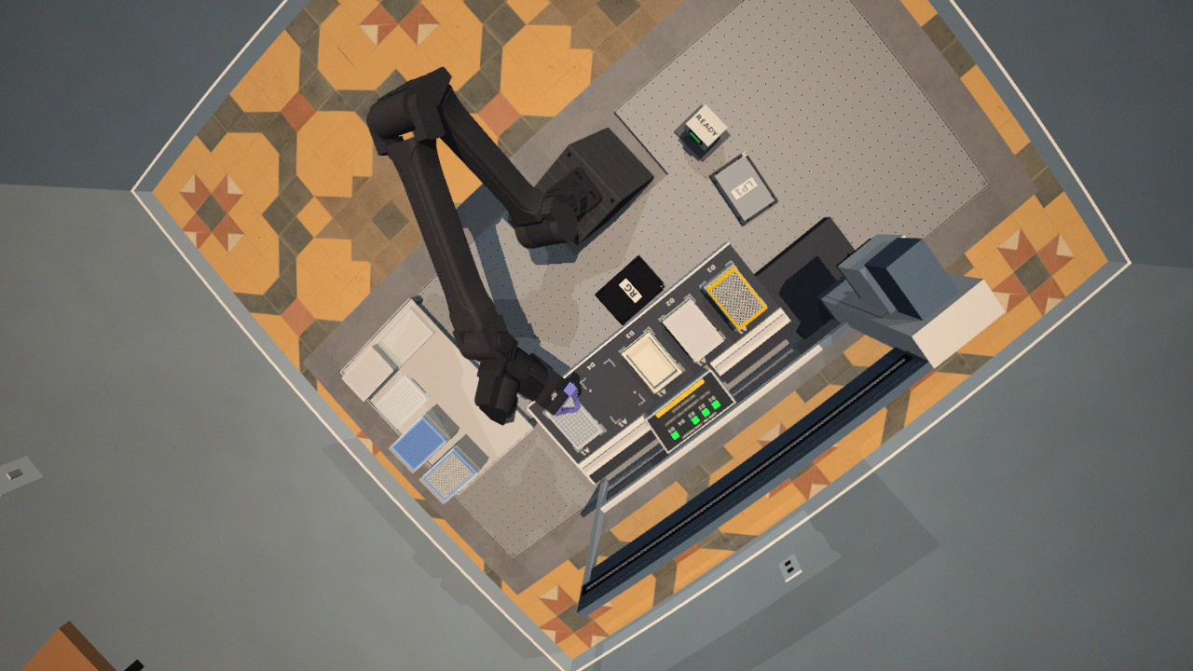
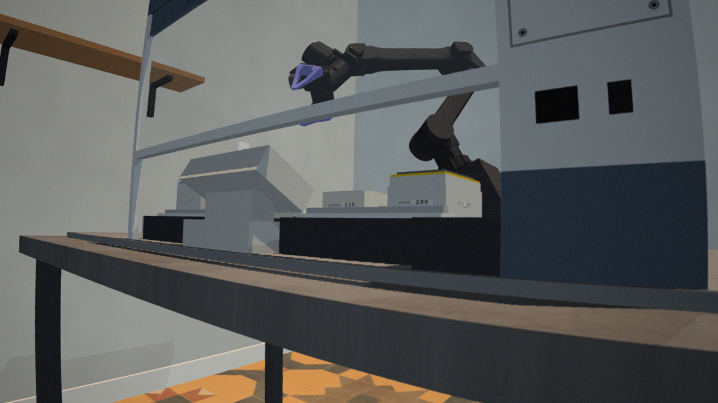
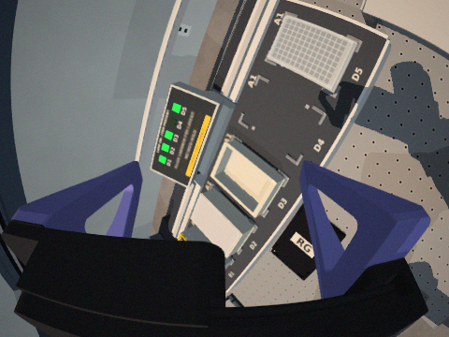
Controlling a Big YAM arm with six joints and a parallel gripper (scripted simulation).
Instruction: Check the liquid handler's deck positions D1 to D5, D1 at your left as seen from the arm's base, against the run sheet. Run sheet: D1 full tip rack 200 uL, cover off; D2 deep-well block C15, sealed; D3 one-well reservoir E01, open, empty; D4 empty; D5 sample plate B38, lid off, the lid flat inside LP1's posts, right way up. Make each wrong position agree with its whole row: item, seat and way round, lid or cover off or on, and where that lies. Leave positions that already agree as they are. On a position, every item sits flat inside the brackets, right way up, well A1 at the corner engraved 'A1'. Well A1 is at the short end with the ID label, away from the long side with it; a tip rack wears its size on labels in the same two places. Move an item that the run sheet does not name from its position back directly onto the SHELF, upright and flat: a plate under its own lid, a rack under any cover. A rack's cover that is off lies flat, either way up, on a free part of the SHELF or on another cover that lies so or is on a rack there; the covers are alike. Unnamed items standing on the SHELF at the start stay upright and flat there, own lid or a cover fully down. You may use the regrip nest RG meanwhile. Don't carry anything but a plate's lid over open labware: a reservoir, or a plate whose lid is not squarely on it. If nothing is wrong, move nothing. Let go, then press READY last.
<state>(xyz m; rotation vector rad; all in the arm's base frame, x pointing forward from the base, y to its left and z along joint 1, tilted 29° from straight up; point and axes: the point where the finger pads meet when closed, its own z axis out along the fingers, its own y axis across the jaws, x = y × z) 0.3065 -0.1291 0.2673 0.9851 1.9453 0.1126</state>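
Top view. The black arm reaches from its base near the middle of the counter toward the deck's end by the shelf. The gripper (image 1: 569, 403), its purple fingers spread wide with nothing between them, hangs over the near end of the well plate (image 1: 577, 426) seated at D5. D4 beside it shows only its brackets. A cream trough (image 1: 652, 360) sits at D3, a flat-topped white block (image 1: 693, 327) at D2, and a yellow-rimmed tip rack (image 1: 735, 297) at D1. The black pad (image 1: 630, 288) marked RG lies just off the deck's arm-side edge. The lid stand (image 1: 742, 188) marked LP1 and the READY button (image 1: 702, 130) stand toward the counter's far corner. The shelf (image 1: 433, 367) at the counter's opposite end carries several plates and racks.

Exterior view. The gripper (image 2: 305, 77) hangs high above the deck, over the grey crossbar (image 2: 355, 105). The block (image 2: 349, 198) reads C15; the rack (image 2: 432, 189) reads 200.

Wrist view. Both fingers frame the deck below; the plate (image 3: 309, 52) lies uncovered at D5, ahead of the fingertips.
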